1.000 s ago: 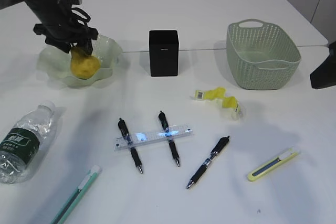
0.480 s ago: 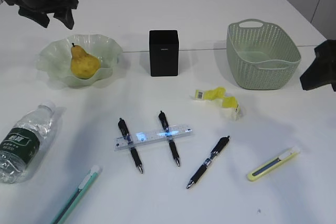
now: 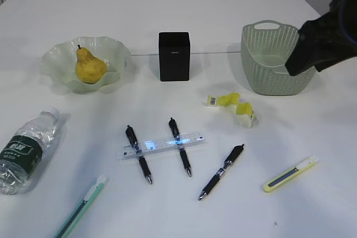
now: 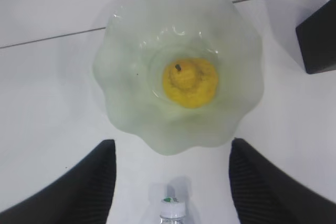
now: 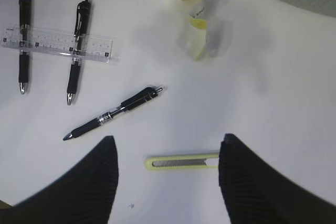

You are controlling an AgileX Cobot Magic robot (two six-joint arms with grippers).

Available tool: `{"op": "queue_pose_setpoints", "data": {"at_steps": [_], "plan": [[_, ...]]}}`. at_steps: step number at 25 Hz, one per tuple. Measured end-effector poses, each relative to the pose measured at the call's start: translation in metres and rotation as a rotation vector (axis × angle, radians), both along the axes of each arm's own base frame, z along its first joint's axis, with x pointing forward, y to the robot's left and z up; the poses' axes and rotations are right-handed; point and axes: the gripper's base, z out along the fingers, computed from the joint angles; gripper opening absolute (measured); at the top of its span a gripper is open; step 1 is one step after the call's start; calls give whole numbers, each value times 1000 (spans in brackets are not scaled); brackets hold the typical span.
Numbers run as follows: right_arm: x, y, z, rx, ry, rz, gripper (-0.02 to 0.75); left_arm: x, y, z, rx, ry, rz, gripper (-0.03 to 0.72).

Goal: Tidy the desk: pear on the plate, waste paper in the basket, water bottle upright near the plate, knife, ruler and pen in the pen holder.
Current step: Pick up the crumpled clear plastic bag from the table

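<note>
Exterior view: pear (image 3: pixel 90 66) upright in the plate (image 3: pixel 60 71) toward the far left corner of the desk (image 3: pixel 223 15). Pen holder (image 3: pixel 174 56) mid-desk toward the far edge; basket (image 3: pixel 273 68) toward the far right, partly hidden behind the right arm (image 3: pixel 323 45). Waste paper (image 3: pixel 234 106) lying in front of the basket, apart from it. Water bottle (image 3: pixel 25 150) on its side at the left edge. Ruler (image 3: pixel 163 145) lying across two black pens (image 3: pixel 137 154), a third pen (image 3: pixel 221 171) just to their right. Yellow knife (image 3: pixel 290 174) near the right front corner; green knife (image 3: pixel 81 205) at the front edge, left.

Left wrist view: left pincer (image 4: pixel 170 182) spread wide and empty, hanging above the plate's near rim, pear centred in the dish; bottle cap (image 4: pixel 171 214) below, between the fingers.

Right wrist view: right pincer (image 5: pixel 168 174) wide apart, empty, above the yellow knife; waste paper beyond, basket at the upper corner.
</note>
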Motion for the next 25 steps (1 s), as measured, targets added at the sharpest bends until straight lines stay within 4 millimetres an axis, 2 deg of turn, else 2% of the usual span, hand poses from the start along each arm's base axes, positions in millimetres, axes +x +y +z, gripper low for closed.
{"op": "queue_pose_setpoints", "data": {"at_steps": [4,9,17,25], "plan": [[22,16,-9,-22,17,62,478,-14,1,25,-14,-53,-2,471],[53,37,-31,-91,47,132,478,-27,-4,43,-92,-78,-22,467],[101,47,-70,-157,86,164,478,-36,-11,55,-183,-91,-50,466],[130,52,-115,-204,135,182,477,-36,-11,55,-186,-90,-51,463]]}}
